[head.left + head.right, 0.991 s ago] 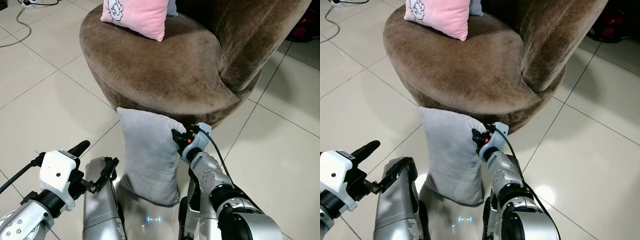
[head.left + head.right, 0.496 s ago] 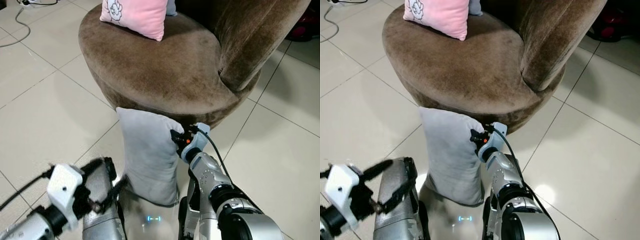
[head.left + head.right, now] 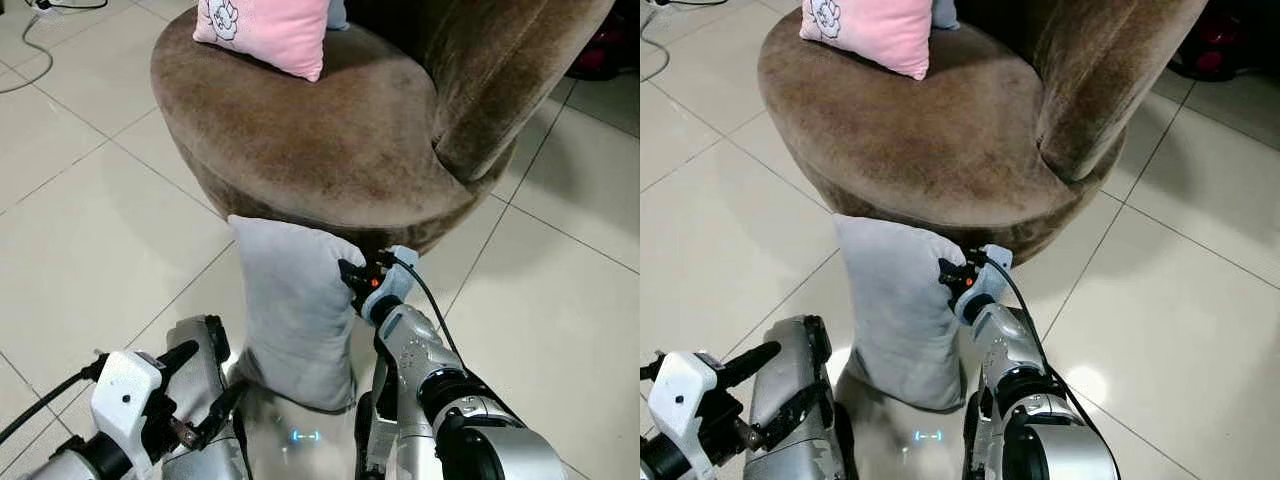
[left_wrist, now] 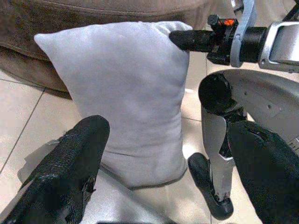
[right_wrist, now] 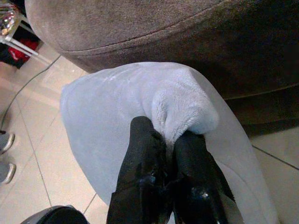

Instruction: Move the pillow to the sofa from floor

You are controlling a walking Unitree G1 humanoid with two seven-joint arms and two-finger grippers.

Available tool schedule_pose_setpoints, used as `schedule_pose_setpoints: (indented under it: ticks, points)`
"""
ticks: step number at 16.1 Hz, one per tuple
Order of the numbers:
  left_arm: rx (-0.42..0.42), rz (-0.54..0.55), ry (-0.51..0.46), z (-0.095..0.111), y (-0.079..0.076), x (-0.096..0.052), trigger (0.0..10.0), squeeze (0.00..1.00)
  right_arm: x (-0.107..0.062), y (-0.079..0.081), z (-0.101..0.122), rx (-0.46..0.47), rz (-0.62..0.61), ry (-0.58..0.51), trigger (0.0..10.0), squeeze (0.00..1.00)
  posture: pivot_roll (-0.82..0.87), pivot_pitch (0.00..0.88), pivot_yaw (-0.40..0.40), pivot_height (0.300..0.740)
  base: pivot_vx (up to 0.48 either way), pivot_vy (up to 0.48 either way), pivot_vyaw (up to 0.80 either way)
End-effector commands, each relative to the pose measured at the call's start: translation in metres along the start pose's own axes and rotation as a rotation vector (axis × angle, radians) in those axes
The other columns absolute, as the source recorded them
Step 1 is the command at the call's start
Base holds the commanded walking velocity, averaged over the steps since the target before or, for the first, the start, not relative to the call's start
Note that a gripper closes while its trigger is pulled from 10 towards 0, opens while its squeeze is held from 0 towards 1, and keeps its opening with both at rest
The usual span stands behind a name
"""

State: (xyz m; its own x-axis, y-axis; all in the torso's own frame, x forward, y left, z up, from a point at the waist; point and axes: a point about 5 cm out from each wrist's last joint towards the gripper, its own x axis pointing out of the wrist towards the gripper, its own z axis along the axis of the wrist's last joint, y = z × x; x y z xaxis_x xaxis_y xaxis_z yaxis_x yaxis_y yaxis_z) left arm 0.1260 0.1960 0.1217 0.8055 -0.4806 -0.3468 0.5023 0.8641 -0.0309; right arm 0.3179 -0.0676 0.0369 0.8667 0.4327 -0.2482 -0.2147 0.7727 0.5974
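A grey pillow stands upright on the tiled floor, leaning against the front of the round brown sofa. My right gripper is shut on the pillow's top right corner; the right wrist view shows the plush corner bunched between the fingers. Low on the left, my left gripper is open. It points at the pillow's left side and stays apart from it. In the left wrist view the pillow fills the wide gap between the two fingers.
A pink pillow lies at the back of the sofa seat. The sofa's curved backrest rises on the right. A cable trails over the tiles at far left. My own legs stand just below the pillow.
My left arm has dropped lower and drawn back toward my body, still open. The right gripper keeps its hold on the pillow corner. The view has shifted slightly.
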Motion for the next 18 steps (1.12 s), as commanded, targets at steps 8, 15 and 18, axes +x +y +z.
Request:
schedule_pose_setpoints:
  ticks: [8, 15, 18]
  points:
    - [-0.046, 0.244, -0.115, -0.010, 0.002, 0.022, 10.0, 0.12, -0.042, 0.056, 0.080, 0.054, 0.235, -0.318, 0.0, 0.00, 0.12, 0.000, -0.077, 0.465, 0.000, 0.000, 0.00]
    - [0.045, 0.329, -0.326, 0.040, 0.023, 0.078, 10.0, 0.11, -0.082, 0.053, 0.134, -0.030, 0.099, -0.493, 10.0, 0.00, 0.06, 0.000, 0.000, 0.465, 0.000, 0.000, 0.00]
    - [0.143, 0.366, -0.367, 0.060, 0.028, 0.089, 10.0, 0.10, -0.088, 0.031, 0.121, -0.276, -0.028, -0.423, 10.0, 0.00, 0.05, 0.000, 0.001, 0.485, 0.000, 0.000, 0.00]
